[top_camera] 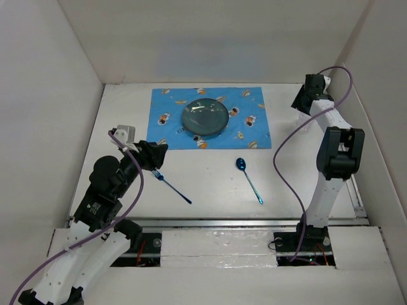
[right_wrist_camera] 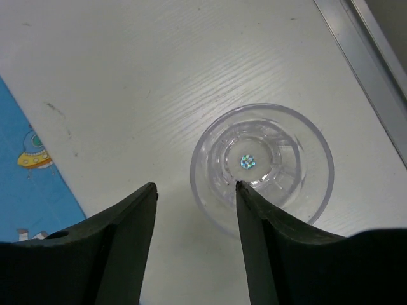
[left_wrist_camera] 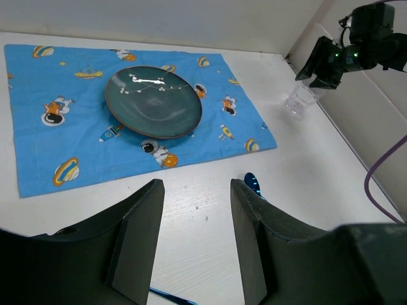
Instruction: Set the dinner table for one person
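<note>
The right jaws stand apart beside the clear glass (right_wrist_camera: 262,166), one finger seemingly over its rim. Closing off-centre there could tip the light tumbler or skate it toward the metal rail (right_wrist_camera: 359,44) at its 2 o'clock in the wrist view. The left jaws, also apart, hover above the fork (top_camera: 170,183). It lies thin and flat, so a descent may scrape the counter (top_camera: 216,184) or miss. That counter is a broad, matte white rectangle with faint grain. It runs from the arm bases to the far wall, with the placemat (top_camera: 254,124) and plate (top_camera: 205,118) at 12 o'clock.
</note>
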You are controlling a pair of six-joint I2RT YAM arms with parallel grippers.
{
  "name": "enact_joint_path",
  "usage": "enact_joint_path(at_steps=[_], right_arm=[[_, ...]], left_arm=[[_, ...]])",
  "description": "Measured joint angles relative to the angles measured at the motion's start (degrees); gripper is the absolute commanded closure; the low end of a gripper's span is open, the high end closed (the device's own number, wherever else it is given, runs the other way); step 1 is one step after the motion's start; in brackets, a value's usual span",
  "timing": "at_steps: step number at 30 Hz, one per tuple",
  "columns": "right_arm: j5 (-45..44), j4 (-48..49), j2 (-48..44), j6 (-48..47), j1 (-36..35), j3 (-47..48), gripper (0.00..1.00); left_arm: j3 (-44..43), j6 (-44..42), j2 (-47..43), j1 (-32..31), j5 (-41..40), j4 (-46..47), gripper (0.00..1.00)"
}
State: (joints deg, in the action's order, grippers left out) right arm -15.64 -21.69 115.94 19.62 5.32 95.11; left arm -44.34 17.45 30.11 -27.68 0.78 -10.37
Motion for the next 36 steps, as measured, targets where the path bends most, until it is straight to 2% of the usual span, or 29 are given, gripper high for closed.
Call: enact_joint_path(at_steps=[1,5,6,7,8,12,20,23,28,36], right_arm=[[-0.7,-0.7,1.3,-0.4,-0.1,1.8,0.57],[-3.5,-2.8,5.9,-1.7,-0.5,8.0,0.8],[-4.0,-3.2,7.1,-1.9,-0.6,9.4,0.8],[-4.4,-3.7,8.0,-2.0,-0.7,10.6,0.94],[-4.7,-4.2,9.1,-2.2,-0.8,12.0,1.0],[-5.4,-5.6,12.5,-2.8,-0.9,17.4,1.0],[-5.0,-6.3,11.7,-4.7,-3.6,19.0,1.0],[-3.7,-9.2,13.6,-6.6,-7.1,28.1,1.0],[-0.2,-7.4,18.1,-8.6,-13.4,43.9,1.0],[3.6,-4.8,28.3,-10.0,-16.3,52.1,1.0]], left_arm=[[0.0,0.0,0.0,0.0,0.4,0.0,0.58],[0.0,0.0,0.1,0.0,1.0,0.0,0.58],[0.0,0.0,0.1,0.0,1.2,0.0,0.58],[0.0,0.0,0.1,0.0,1.4,0.0,0.58],[0.0,0.0,0.2,0.0,1.5,0.0,0.58],[0.0,0.0,0.7,0.0,1.5,0.0,0.58],[0.0,0.0,2.6,0.0,1.4,0.0,0.58],[0.0,0.0,3.1,0.0,1.3,0.0,0.58],[0.0,-0.1,3.2,0.0,0.6,0.0,0.58],[0.0,-0.1,4.6,0.4,0.5,0.2,0.58]])
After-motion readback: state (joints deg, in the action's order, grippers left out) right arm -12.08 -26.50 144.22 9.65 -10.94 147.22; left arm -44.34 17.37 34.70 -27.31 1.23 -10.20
